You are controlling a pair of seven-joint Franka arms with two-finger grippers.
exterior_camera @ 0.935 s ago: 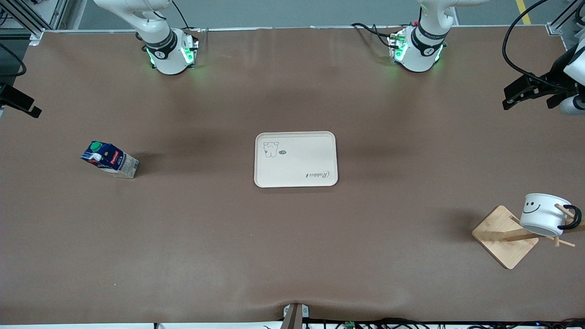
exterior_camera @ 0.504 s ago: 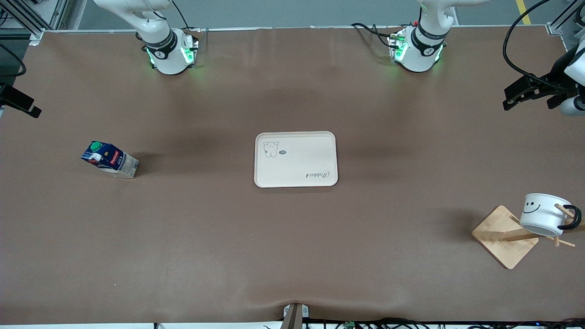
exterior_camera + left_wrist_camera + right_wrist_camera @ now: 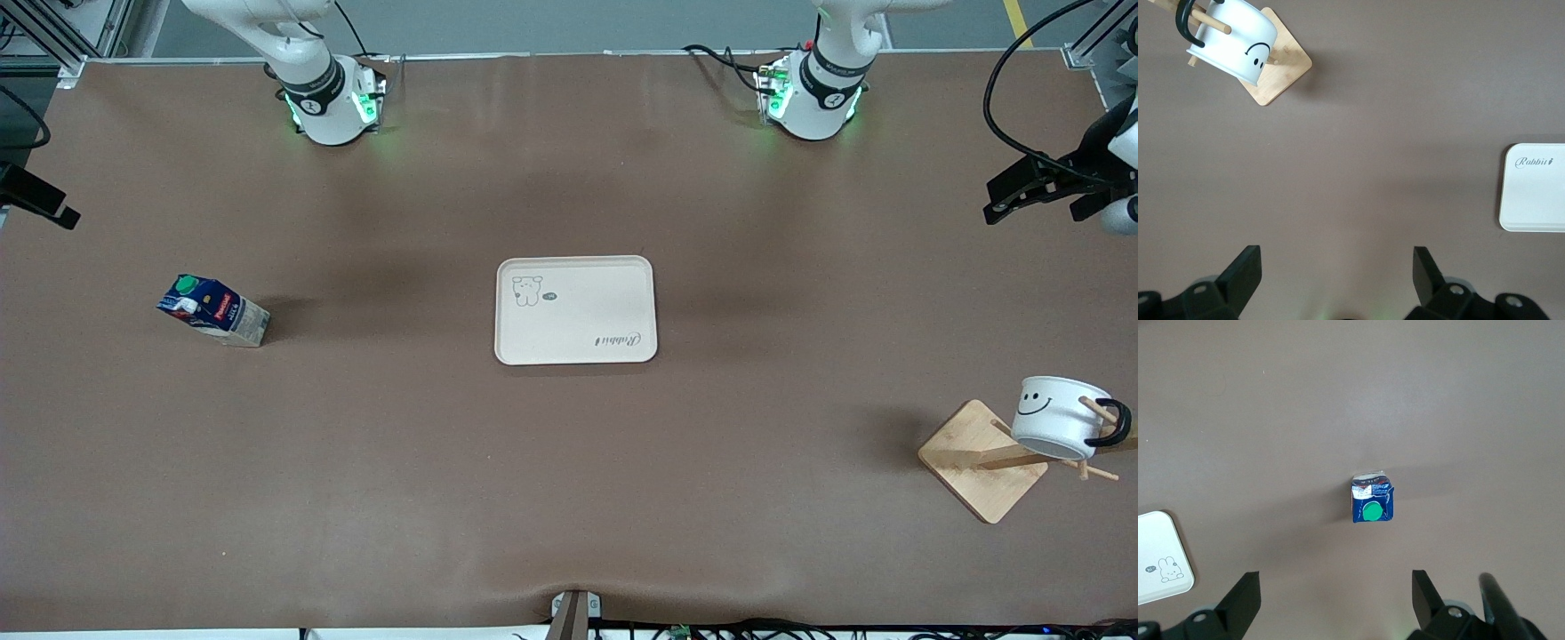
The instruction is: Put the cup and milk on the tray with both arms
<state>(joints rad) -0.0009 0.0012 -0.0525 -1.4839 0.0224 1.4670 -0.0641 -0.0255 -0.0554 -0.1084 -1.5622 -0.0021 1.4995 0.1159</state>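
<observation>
Both grippers, left (image 3: 1331,283) and right (image 3: 1331,603), hang wide open over bare table; cup (image 3: 1058,416) on its stand (image 3: 982,460), milk (image 3: 213,309) standing, tray (image 3: 576,309) between them.

Brown bench (image 3: 569,462) with three things resting on it.
Cream tray (image 3: 576,310) at middle; milk (image 3: 213,310) upright toward right arm's end; wooden stand base (image 3: 978,458) toward left arm's end, nearer front camera than tray, all well apart.

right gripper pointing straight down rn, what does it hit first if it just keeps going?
Probably bare table. The open right gripper hangs above it, and the milk sits just off the line between its fingers, though depth is unclear.
</observation>
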